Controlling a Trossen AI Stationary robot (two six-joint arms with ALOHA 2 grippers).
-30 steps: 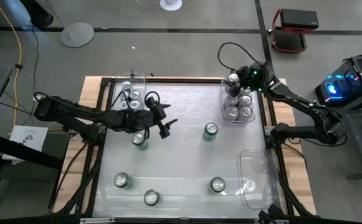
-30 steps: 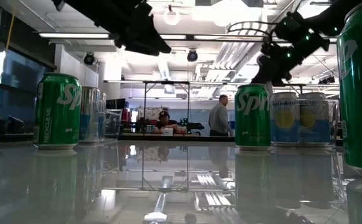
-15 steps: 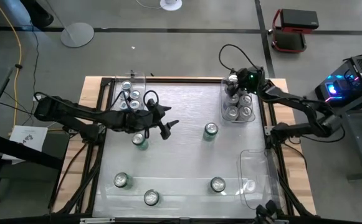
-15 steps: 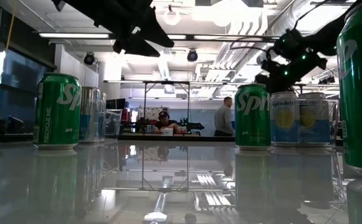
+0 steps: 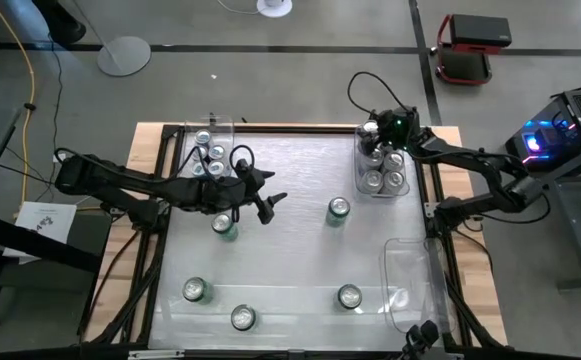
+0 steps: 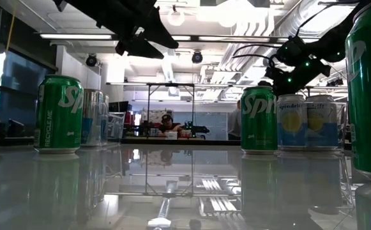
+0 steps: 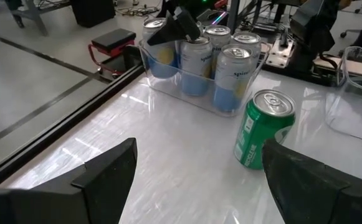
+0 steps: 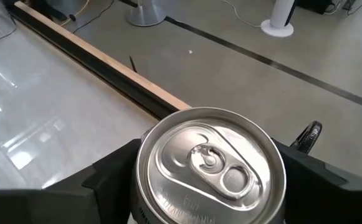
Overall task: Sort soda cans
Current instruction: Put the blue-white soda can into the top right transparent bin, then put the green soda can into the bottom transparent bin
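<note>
Several green soda cans stand upright on the table: one (image 5: 339,209) mid-table, one (image 5: 224,224) below my left arm, and three along the near side (image 5: 195,290), (image 5: 242,318), (image 5: 349,296). Blue-and-silver cans (image 5: 382,170) fill the far right bin (image 5: 358,178), and more cans (image 5: 210,152) stand in the far left bin. My left gripper (image 5: 266,205) hangs open above the table's middle, clear of the cans; its wrist view shows the green can (image 7: 265,127) ahead. My right gripper (image 5: 374,131) is over the right bin's far end, open around the top of a can (image 8: 209,165). My right gripper has a silver-topped can by its upper side wall (image 8: 144,163), between the two open fingers (image 8: 115,174), one on each side. The can stands upright between them. Whether its base rests in the bin, I cannot tell.
A third clear bin (image 5: 410,285) lies at the near right of the table with no cans in it. Black frame rails (image 5: 160,230) run along the table's sides. Open tabletop lies between the mid-table can and the near row.
My right gripper, open around its can, has come down over the far end of the right bin. My left gripper has turned a little at the wrist. A person in the room behind has walked to the right.
</note>
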